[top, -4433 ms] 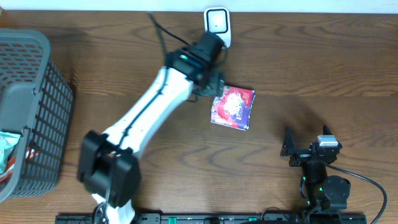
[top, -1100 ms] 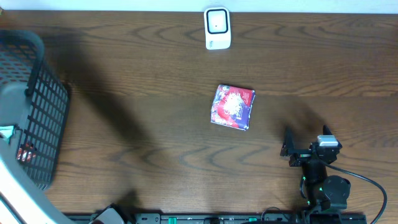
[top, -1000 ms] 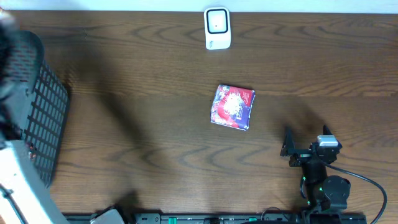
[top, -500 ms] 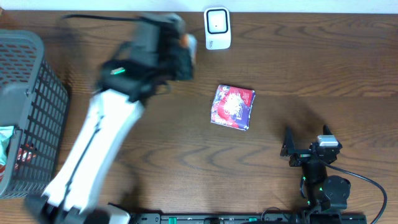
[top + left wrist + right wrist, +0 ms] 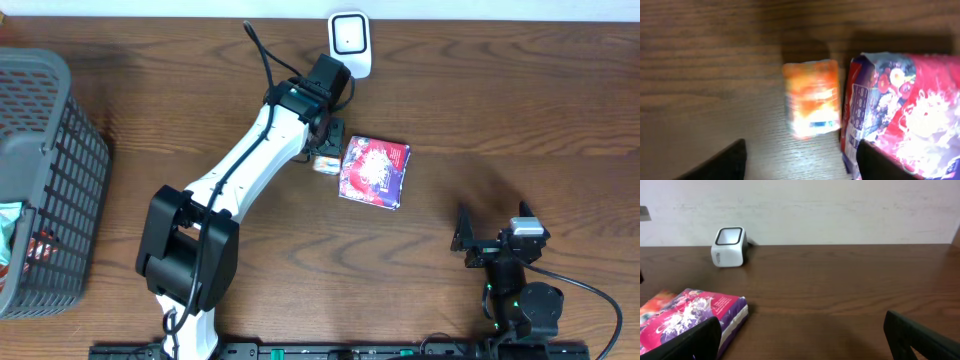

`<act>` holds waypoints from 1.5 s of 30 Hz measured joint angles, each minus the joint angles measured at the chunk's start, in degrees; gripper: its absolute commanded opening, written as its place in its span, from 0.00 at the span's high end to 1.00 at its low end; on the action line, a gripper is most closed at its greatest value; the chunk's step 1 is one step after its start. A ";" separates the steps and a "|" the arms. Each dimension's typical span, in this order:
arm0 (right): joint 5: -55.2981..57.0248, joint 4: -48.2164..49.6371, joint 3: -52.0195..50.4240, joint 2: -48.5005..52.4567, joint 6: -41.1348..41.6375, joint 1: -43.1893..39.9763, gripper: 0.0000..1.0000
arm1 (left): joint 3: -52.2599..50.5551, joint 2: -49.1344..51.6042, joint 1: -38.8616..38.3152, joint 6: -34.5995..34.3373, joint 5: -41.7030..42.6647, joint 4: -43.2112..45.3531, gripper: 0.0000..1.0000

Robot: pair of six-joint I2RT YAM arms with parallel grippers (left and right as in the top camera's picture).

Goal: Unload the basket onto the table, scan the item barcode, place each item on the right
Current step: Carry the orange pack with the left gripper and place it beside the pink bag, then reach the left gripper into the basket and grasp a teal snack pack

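Orange packet [image 5: 812, 97] newly down, clearest wrist-side

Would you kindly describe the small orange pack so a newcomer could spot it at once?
Find the white scanner at the table's far edge, then come nearer to the red-and-purple packet. Right beside it, on the basket side, lies the orange pack: much smaller and orange, not red.

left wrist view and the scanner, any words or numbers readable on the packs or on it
No text can be read.
orange packet: print with a blue band, too blurred.
red and purple pouch: small white print on its blue side panel, too small and blurred.
scanner: no markings legible.
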 measured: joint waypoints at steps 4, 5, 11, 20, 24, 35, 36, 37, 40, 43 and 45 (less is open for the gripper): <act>0.00 0.02 0.00 0.00 0.00 0.00 0.01 | 1.11 -1.22 0.81 0.26 -1.57 -1.38 0.22; 0.00 0.00 0.00 0.00 0.00 0.00 0.01 | 1.92 -1.77 1.38 0.31 -2.29 -1.49 0.20; 0.00 0.00 0.00 0.00 0.02 0.00 0.01 | 8.72 -12.72 11.17 0.44 -10.97 -0.72 0.11; -0.02 -0.02 0.00 0.00 0.00 0.00 0.01 | 12.17 -29.59 48.74 -3.30 -20.50 -0.63 0.02; 0.00 0.00 0.00 0.00 0.00 0.00 0.01 | 10.88 -27.36 63.98 -8.11 -21.22 -6.47 0.02; 0.00 0.02 0.00 0.00 0.00 0.00 0.01 | -3.08 -15.91 73.18 -0.83 -18.34 -1.70 0.02; 0.00 0.00 0.00 0.00 0.00 0.00 0.01 | -4.00 -14.32 73.18 1.64 -18.32 -0.92 0.02; 0.00 0.00 0.00 0.00 0.00 0.00 0.01 | -4.63 -12.94 73.20 3.85 -18.18 -0.13 0.02; 0.00 0.00 0.00 0.00 0.00 0.00 0.01 | -5.31 -8.74 73.37 10.80 -18.05 2.10 0.05; -0.02 0.00 0.00 0.00 0.00 0.00 0.01 | -5.31 -5.66 73.48 18.01 -17.88 3.69 0.06; 0.00 0.00 0.00 0.00 0.00 0.00 0.01 | -5.31 -4.07 73.53 21.66 -17.70 4.96 0.06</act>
